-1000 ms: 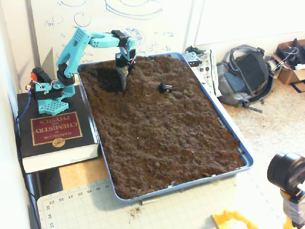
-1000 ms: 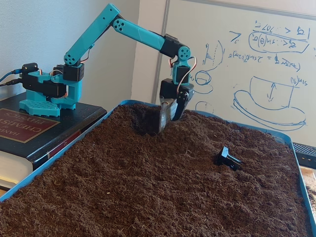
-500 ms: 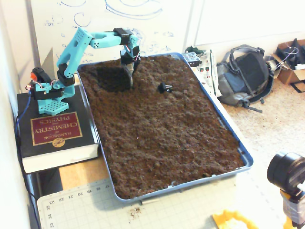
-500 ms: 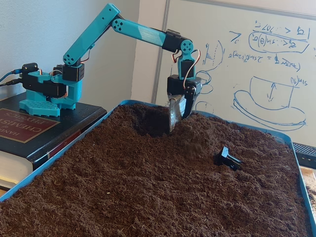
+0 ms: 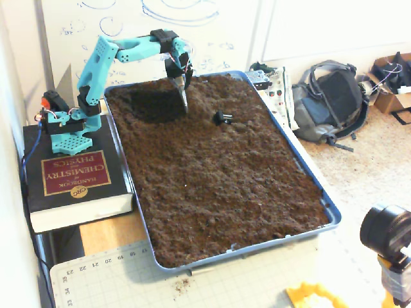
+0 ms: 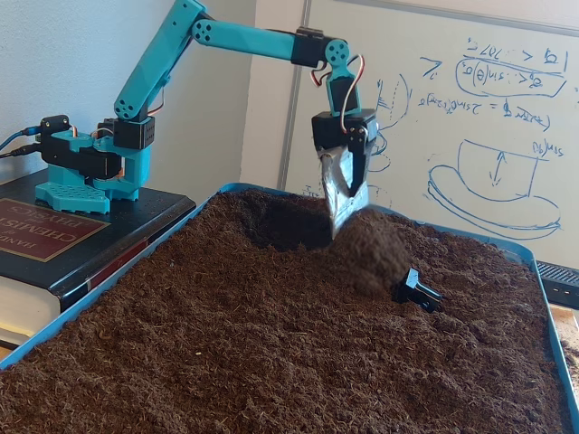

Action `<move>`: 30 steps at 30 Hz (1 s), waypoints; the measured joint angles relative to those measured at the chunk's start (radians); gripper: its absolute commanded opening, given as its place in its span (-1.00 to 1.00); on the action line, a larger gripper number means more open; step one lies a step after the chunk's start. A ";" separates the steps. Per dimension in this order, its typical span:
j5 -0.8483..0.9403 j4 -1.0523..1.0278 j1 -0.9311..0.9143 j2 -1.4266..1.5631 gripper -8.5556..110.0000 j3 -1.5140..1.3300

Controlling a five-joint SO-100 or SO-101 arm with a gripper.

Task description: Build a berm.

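Near soil: the front of the blue tray [image 5: 324, 208] holds loose dark brown soil [image 5: 218, 192], crumbly and roughly level, with no ridge raised in it in either fixed view.
Small black object: it lies half sunk in the soil [image 6: 226, 362] past the tray's middle [image 5: 222, 117], just beside the fresh mound in the low fixed view [image 6: 418, 290], apart from the tool.
The berm: only a beginning shows, a rounded hump of soil [image 6: 373, 253] right under the tool tip; it is not yet an elongated ridge. From above it barely stands out from the surface [image 5: 196, 106].
Hollow: a dark scooped pit [image 5: 151, 102] sits in the far corner nearest the arm base, seen too in the low fixed view [image 6: 276, 221]; this looks like the source of the soil.
Gripper: the gripper [image 6: 344, 203] points down with a pale scoop-like blade, tip touching or just above the hump; also visible from above [image 5: 184, 93]. Whether its jaws are parted or closed cannot be told.
Arm: the teal arm [image 6: 240, 41] reaches from its base on a thick book [image 5: 74, 173].
Doing the step well: judged from this, soil should drop in a line beside the hump, each load touching the last, drawn from the pit and kept off the black object.
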State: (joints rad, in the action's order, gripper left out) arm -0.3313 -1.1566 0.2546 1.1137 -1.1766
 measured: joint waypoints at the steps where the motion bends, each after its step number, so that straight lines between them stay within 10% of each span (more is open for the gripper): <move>1: 0.009 -0.029 0.000 0.000 -0.85 -0.003; 12: 0.117 -0.488 -0.055 0.133 -0.85 -0.268; 30: 0.227 -0.074 -0.239 0.026 -0.85 -0.561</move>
State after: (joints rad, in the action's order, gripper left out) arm -0.1043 -1.2303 0.0153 1.1397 -1.7380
